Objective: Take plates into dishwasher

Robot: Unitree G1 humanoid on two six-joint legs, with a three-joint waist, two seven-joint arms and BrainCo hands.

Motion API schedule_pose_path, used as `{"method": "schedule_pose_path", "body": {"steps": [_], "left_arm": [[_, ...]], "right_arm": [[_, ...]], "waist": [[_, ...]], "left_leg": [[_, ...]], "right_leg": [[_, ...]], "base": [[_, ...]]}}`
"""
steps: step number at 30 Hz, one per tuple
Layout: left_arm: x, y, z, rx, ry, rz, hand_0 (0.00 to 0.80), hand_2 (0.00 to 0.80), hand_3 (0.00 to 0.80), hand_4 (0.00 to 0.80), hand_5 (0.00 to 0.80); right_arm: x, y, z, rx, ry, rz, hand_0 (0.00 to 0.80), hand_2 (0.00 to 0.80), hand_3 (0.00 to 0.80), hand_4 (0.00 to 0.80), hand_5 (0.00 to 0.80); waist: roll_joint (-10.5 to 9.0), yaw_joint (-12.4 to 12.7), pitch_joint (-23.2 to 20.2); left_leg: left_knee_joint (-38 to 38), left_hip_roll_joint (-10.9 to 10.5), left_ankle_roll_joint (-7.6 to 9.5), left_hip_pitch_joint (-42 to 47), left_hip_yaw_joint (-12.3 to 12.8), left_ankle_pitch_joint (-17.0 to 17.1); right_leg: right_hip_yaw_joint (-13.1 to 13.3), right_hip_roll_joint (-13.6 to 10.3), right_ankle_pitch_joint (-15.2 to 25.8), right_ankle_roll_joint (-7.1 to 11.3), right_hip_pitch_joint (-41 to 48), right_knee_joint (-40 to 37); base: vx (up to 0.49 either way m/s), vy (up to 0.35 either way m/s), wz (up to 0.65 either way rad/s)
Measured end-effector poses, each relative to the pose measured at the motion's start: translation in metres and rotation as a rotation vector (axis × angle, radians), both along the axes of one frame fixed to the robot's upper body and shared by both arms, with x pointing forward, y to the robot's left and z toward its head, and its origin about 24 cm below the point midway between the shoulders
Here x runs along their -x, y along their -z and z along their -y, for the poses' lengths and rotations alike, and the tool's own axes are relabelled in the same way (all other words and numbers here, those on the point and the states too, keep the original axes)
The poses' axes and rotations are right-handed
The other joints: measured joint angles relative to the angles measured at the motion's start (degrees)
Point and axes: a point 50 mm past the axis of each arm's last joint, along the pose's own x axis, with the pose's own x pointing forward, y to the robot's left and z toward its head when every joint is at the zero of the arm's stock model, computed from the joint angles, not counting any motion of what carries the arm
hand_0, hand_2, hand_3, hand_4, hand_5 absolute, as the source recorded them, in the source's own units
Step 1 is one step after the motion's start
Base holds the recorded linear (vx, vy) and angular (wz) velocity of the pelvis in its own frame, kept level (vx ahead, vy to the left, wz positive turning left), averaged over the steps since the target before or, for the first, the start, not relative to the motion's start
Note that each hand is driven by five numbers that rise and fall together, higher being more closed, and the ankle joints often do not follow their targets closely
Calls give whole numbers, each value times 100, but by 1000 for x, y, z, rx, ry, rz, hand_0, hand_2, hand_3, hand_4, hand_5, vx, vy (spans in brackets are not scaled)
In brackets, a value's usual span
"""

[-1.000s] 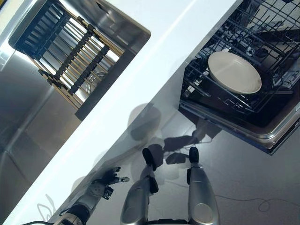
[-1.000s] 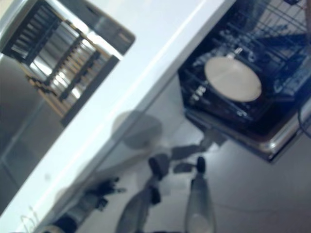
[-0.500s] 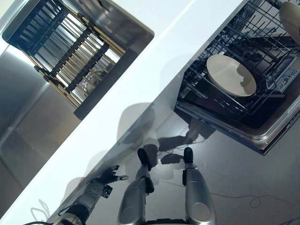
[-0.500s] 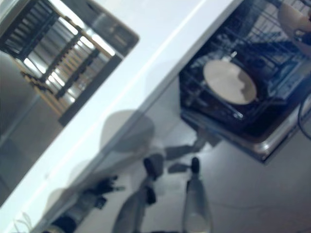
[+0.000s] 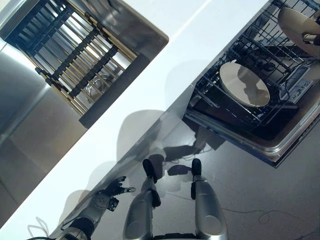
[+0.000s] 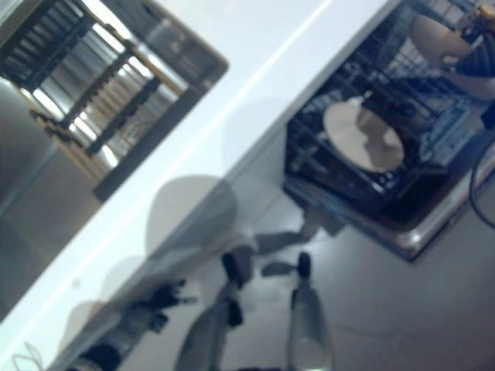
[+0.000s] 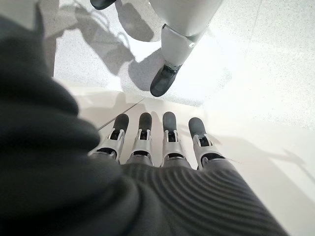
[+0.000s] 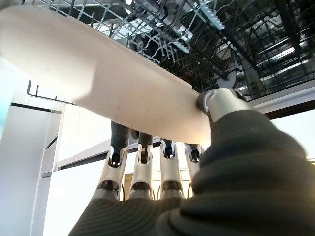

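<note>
A cream plate lies in the lower rack of the open dishwasher at the right. My right hand comes in at the upper right and holds a second cream plate above the rack's far part. In the right wrist view this plate sits pinched between the thumb and the fingers, with the rack wires just beyond it. My left hand hangs low beside the counter front, fingers straight and empty.
A long white counter runs diagonally between the dishwasher and a steel sink holding a dish rack. The dishwasher's open door edge juts over the grey floor.
My right hand with the second plate has come further into view at the upper right, over the dishwasher rack. The camera has shifted slightly. The left hand stays still.
</note>
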Motion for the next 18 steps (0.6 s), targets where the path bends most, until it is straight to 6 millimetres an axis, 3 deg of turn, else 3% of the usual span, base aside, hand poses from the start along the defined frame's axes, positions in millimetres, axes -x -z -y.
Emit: {"method": "schedule_pose_path", "body": {"steps": [7, 18], "left_arm": [[0, 0, -1, -8, -2, -1, 0, 0, 0, 0, 0], [-1, -1, -2, -13, -3, 3, 0, 0, 0, 0, 0]], "right_arm": [[-3, 6, -1, -36, -20, -61, 800, 800, 800, 800, 800], [-17, 26, -13, -227, -138, -130, 800, 800, 800, 800, 800]], "waist": [[-56, 9, -23], [-67, 15, -27]], "left_leg": [[0, 20, -6, 74, 4, -5], [0, 40, -15, 78, 3, -13]], "right_leg": [[-7, 24, 54, -6, 113, -103], [-11, 48, 132, -9, 175, -227]], "base": [[0, 0, 0], [0, 0, 0]]}}
